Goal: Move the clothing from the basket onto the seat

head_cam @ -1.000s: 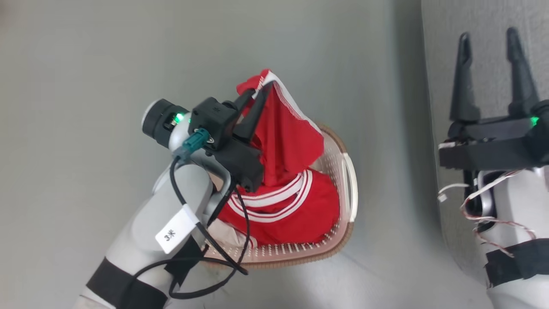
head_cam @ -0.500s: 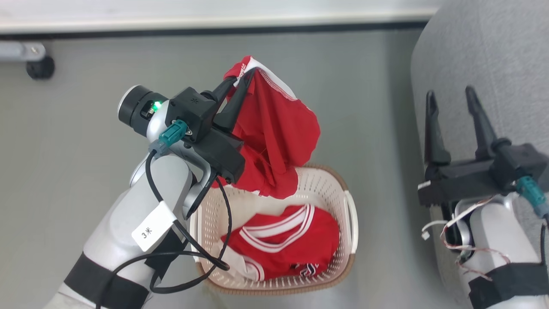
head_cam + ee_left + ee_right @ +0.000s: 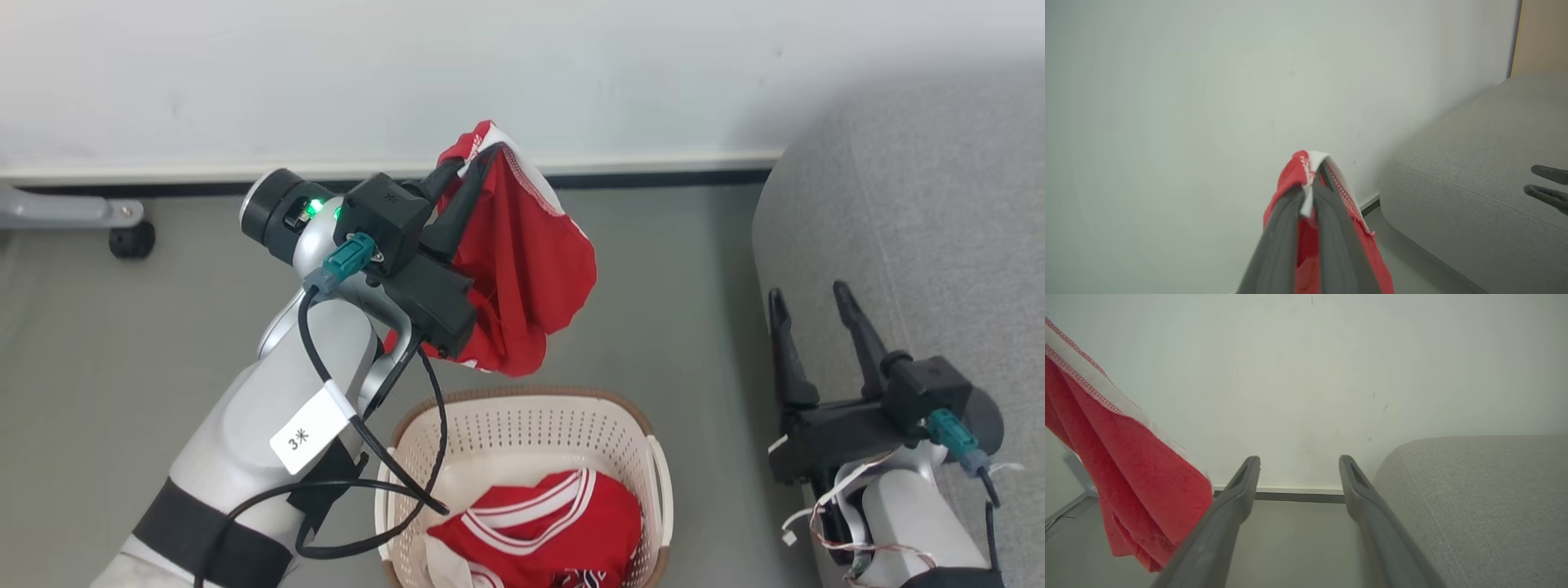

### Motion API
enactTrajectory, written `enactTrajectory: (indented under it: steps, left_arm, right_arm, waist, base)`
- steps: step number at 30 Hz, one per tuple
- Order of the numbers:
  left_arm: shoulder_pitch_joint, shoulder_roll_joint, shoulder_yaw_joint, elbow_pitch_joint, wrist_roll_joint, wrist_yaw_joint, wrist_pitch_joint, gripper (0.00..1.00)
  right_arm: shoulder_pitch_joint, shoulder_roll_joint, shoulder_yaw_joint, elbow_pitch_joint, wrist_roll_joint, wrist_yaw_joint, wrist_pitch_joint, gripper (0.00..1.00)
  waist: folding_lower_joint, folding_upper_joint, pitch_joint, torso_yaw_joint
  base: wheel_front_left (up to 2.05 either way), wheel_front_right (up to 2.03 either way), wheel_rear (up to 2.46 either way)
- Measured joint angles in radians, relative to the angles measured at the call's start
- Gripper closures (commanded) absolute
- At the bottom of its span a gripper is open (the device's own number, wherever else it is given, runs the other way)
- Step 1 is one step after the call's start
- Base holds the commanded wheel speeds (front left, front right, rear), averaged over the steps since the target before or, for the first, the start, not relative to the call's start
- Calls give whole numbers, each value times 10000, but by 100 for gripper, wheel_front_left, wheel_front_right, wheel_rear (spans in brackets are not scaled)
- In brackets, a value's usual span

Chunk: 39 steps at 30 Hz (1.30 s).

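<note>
Silver-grey arm (image 3: 245, 441), black cable (image 3: 304, 331), teal plug (image 3: 349, 255), dark-fingered left claw (image 3: 469, 158)

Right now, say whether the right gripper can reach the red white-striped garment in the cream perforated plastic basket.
Probably yes: the right gripper is open beside the basket; the garment lies uncovered, and the left gripper holds the other red garment clear of it.

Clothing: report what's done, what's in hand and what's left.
Done: one garment hangs clear above the basket. In hand: the left gripper is shut on its white-trimmed edge, short of the sofa. Left: lay it on the sofa, then fetch the second garment lying in the basket. The right gripper is open, holding nothing.
</note>
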Motion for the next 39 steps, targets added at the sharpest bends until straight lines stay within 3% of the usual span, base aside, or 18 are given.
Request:
enactTrajectory:
  steps: [11,25,39]
  left_arm:
    - [164,-56,-259,268,-59,-88,2,100]
    - [840,-311,-754,-128,-328,-163,332,100]
    - [1003,-380,-1009,-1099,-623,-163,846,100]
  right_arm:
    - [810,123,424,629,98,291,2,0]
    - [960,265,2437,1402,253,926,2,0]
    - [8,278,3960,2564,545,1007,2,0]
  waist:
    - [0,0,-1450,-33]
    - [0,0,-3122,-93]
    - [2,2,-3493,-8]
  base:
    - [0,0,0]
    - [0,0,0]
    - [0,0,0]
